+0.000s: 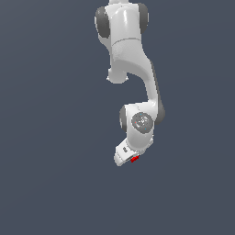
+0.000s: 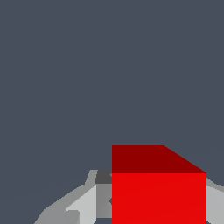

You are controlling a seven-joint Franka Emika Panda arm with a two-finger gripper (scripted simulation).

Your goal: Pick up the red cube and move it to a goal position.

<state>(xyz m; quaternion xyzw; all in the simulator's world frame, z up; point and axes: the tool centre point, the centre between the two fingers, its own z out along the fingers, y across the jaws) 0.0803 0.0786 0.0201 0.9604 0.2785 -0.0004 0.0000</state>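
Observation:
The red cube shows as a small red patch at the tip of my white gripper, low in the middle of the exterior view. In the wrist view the red cube fills the space between the grey fingers, which press on both of its sides. The gripper is shut on the cube. Most of the cube is hidden by the hand in the exterior view.
The white arm hangs down from the upper edge of the exterior view. The plain dark grey-blue ground lies all around. No goal marker shows.

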